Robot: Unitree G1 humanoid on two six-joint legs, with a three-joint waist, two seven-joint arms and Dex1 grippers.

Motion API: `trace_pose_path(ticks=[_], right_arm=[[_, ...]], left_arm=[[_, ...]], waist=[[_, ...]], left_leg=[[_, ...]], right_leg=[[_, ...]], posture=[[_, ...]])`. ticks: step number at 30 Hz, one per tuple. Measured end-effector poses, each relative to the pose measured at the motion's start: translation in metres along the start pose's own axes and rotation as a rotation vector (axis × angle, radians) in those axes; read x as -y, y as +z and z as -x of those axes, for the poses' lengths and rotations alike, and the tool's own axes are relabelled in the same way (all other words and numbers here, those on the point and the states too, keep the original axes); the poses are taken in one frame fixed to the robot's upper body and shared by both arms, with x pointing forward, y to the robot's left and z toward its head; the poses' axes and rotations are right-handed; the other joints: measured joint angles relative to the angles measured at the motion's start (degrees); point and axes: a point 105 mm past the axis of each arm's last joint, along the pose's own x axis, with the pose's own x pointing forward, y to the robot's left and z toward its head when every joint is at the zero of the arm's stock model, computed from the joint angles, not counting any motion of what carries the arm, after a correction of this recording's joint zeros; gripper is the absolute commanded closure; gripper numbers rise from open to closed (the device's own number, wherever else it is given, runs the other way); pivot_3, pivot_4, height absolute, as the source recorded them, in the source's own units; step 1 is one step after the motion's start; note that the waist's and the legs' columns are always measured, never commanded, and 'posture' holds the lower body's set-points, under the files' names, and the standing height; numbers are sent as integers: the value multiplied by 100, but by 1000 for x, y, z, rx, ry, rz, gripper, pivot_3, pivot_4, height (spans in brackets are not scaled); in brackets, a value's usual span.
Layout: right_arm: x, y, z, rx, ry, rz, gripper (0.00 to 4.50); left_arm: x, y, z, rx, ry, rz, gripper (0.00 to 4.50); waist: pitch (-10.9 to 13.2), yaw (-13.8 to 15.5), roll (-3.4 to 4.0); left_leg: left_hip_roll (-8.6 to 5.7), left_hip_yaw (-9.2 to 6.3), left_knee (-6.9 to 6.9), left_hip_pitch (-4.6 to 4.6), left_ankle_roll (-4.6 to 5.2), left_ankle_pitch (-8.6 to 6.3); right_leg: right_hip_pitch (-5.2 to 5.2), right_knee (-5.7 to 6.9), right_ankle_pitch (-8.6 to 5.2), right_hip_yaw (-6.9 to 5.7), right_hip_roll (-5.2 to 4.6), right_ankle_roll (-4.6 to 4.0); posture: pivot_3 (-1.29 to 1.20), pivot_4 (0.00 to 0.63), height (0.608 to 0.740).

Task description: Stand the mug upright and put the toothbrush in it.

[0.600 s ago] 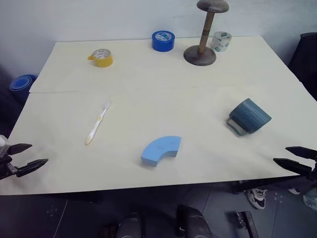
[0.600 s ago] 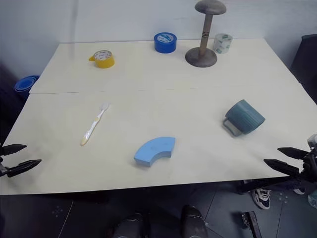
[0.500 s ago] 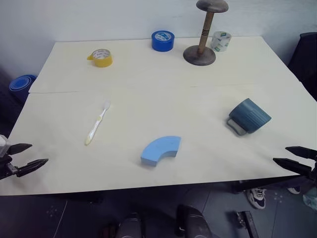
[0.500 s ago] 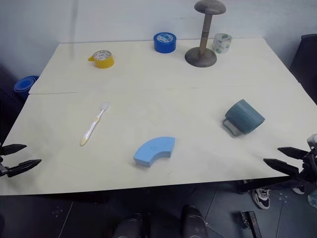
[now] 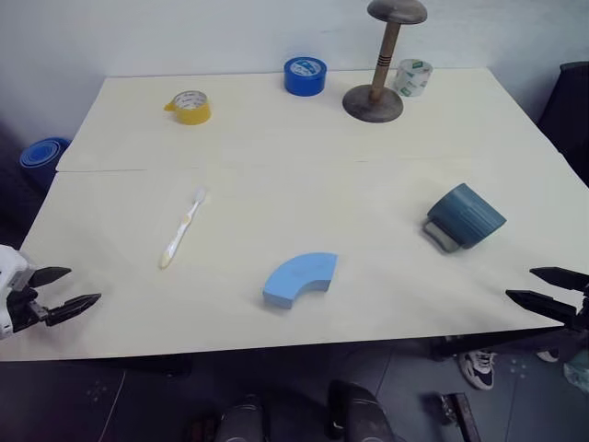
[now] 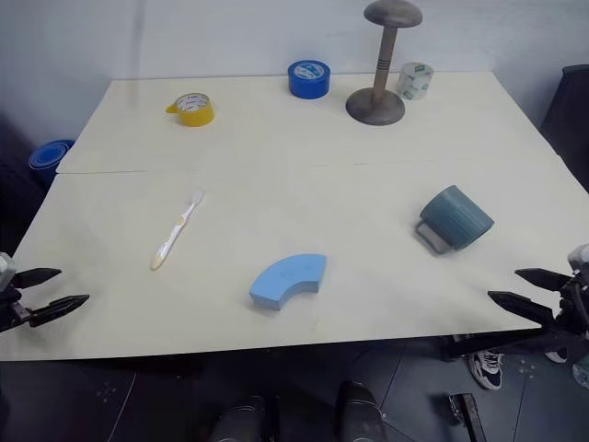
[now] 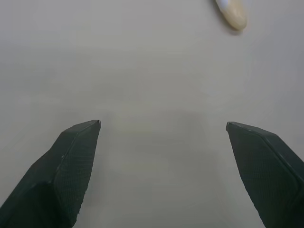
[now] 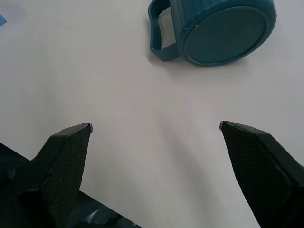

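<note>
At the near left edge of the pale table [image 5: 276, 138] we see the left gripper [image 5: 60, 290], its two black fingers spread wide and holding nothing, hovering over bare tabletop at the corner. Off the table's far left side sits a blue round thing [image 5: 41, 157], partly hidden. Just right of the gripper and farther in we find the toothbrush [image 5: 182, 226], lying flat, white head pointing toward the far side, yellow handle end toward us; in the left wrist view its yellowish tip [image 7: 231, 12] shows ahead of the open fingers, apart from them. Far back on the left is a yellow tape roll [image 5: 190, 107]. Near the middle, toward the near edge, we have a light blue curved foam block [image 5: 300, 278], apart from everything else. At the far edge we see a bright blue tape roll [image 5: 305, 75], then a wooden stand [image 5: 380, 64] with a round base and knob top, then a clear tape roll [image 5: 412, 77] just beside it. On the right the mug [image 5: 464, 217] lies on its side, handle on its left near side, not yet upright; the right wrist view shows its flat bottom [image 8: 223, 32] facing the camera. At the near right edge is the right gripper [image 5: 548, 290], fingers also wide apart, empty, near the mug but not touching.
</note>
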Motion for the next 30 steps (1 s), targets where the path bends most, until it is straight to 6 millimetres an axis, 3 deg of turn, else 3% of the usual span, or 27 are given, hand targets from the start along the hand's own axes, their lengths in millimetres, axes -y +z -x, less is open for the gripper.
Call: trace_pose_path(ticks=[7, 13, 16, 19, 22, 26, 30], right_arm=[[-19, 21, -9, 28, 96, 55, 14], [-93, 82, -42, 86, 411, 321, 14], [-122, 92, -62, 134, 534, 367, 14], [-160, 91, -98, 159, 685, 396, 14], [-178, 84, -130, 139, 739, 437, 14], [-181, 72, -163, 119, 737, 471, 14], [-176, 70, -180, 122, 704, 495, 14]], left_arm=[[18, 27, -7, 55, -104, -18, 0], [85, 108, -2, 169, -466, -114, 0], [110, 125, 0, 170, -582, -161, 0], [137, 139, -2, 168, -695, -253, 0], [150, 147, -6, 175, -754, -302, 0], [157, 155, -11, 186, -782, -340, 0], [158, 159, -12, 201, -784, -348, 0]], waist=[[0, -3, 0], [6, -10, -9], [6, -8, -18], [9, -9, -15], [9, -11, -14], [10, 6, -17], [10, -16, -17]], left_leg=[[1, 0, 2, 0, 0, 0], [11, -8, 8, 2, -10, -4], [14, -14, 11, 1, -17, -8], [11, -7, 14, -6, -20, -7], [7, -2, 15, -8, -21, -6], [2, -4, 20, -16, -21, -6], [4, -3, 21, -15, -21, -6]], right_leg=[[-2, 5, 0, 2, 1, 0], [-3, 15, 0, 4, 7, 0], [-6, 24, 0, -1, 16, 0], [-15, 20, -1, 4, 18, -3], [-23, 29, -2, 8, 17, -3], [-35, 48, -1, 5, 14, -2], [-40, 54, -1, 5, 15, -2]], posture=[[0, 150, 740], [0, 150, 740], [0, 150, 740], [0, 150, 740], [0, 150, 740], [0, 150, 740], [0, 150, 740]])
